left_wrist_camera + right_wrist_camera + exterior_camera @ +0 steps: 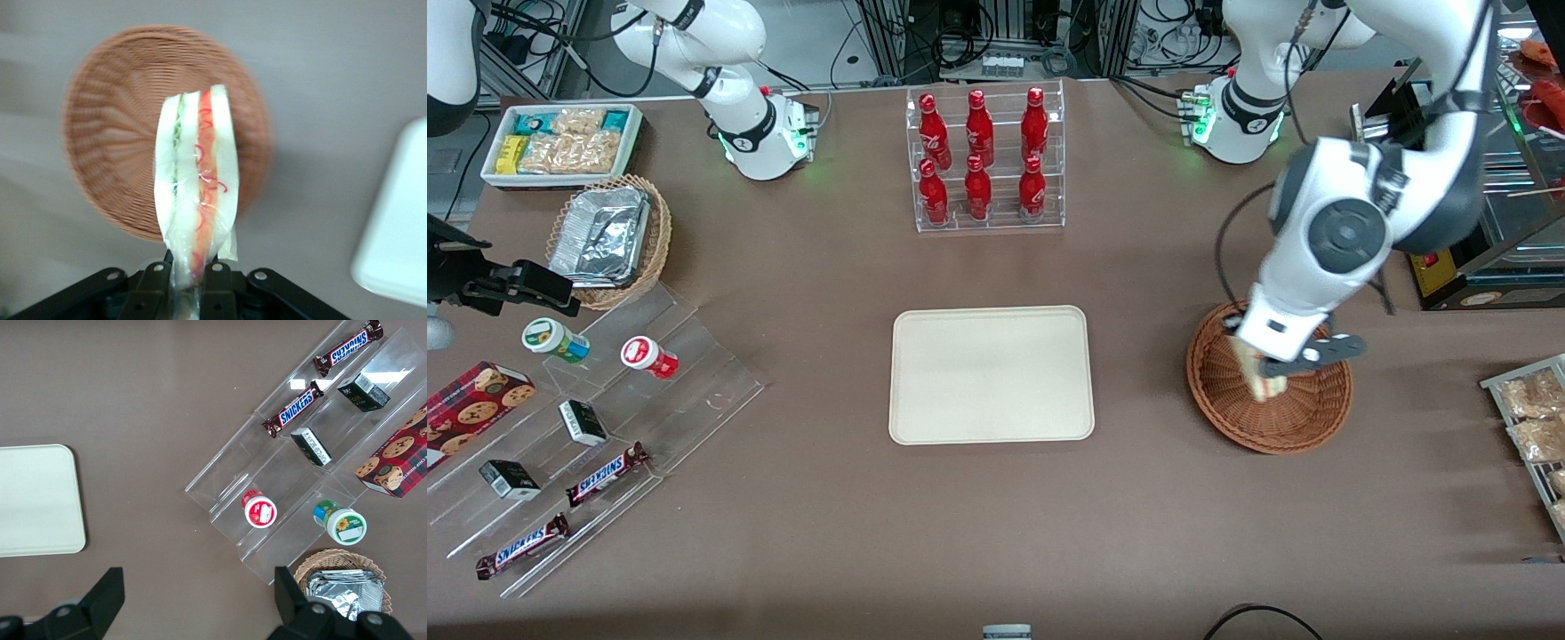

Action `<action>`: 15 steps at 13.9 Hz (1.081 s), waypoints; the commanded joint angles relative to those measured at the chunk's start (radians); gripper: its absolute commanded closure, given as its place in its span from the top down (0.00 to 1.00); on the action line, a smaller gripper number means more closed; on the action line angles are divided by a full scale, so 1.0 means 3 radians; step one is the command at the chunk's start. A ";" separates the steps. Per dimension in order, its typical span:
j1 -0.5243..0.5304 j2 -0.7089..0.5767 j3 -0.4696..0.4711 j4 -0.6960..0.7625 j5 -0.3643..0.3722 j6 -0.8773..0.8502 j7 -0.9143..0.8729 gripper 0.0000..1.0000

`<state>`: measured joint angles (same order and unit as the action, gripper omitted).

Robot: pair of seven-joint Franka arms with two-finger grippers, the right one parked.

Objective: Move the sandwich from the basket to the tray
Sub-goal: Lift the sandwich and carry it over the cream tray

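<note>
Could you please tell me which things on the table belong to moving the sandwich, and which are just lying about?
Part of the job:
sandwich, clamped in the hand above the basket
basket, reddish-brown wicker
tray, cream, nothing on it

Just lying about:
cola bottles in a clear rack
Snickers bars
foil container in a tan basket
cookie box

Rough woven wicker basket [1294,418], matt smooth tray [991,374], glossy clear film around the sandwich [197,200].
</note>
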<state>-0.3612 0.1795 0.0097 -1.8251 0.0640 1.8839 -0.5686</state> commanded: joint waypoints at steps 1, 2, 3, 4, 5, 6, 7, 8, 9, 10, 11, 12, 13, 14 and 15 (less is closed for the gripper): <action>-0.0293 0.0240 0.0029 0.0412 -0.0254 -0.0098 -0.0027 0.00; -0.0466 0.0321 0.0029 0.0519 -0.0254 -0.0077 -0.0058 0.00; -0.0574 0.0469 0.0029 0.0647 -0.0259 -0.0057 -0.0063 0.00; -0.0646 0.0642 0.0004 0.0841 -0.0310 -0.0052 -0.0083 0.00; -0.0758 0.0847 -0.0032 0.1101 -0.0397 -0.0067 -0.0169 0.00; -0.0866 0.1041 -0.0032 0.1296 -0.0413 -0.0057 -0.0302 0.00; -0.0953 0.1205 -0.0037 0.1465 -0.0413 -0.0031 -0.0404 0.00; -0.1045 0.1374 -0.0037 0.1639 -0.0418 0.0055 -0.0492 0.00; -0.1117 0.1512 -0.0037 0.1742 -0.0423 0.0177 -0.0563 0.00; -0.1208 0.1625 -0.0037 0.1798 -0.0418 0.0320 -0.0579 0.00; -0.1280 0.1697 -0.0032 0.1799 -0.0408 0.0478 -0.0579 0.00; -0.1311 0.1763 -0.0037 0.1804 -0.0408 0.0612 -0.0574 0.00; -0.1347 0.1825 -0.0037 0.1804 -0.0398 0.0709 -0.0574 0.00; -0.1418 0.1886 -0.0032 0.1809 -0.0387 0.0771 -0.0595 0.00; -0.1444 0.1942 -0.0027 0.1809 -0.0377 0.0832 -0.0630 0.00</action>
<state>-0.7674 0.7226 -0.0146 -1.3253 -0.0445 2.1177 -0.7345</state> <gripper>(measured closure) 0.855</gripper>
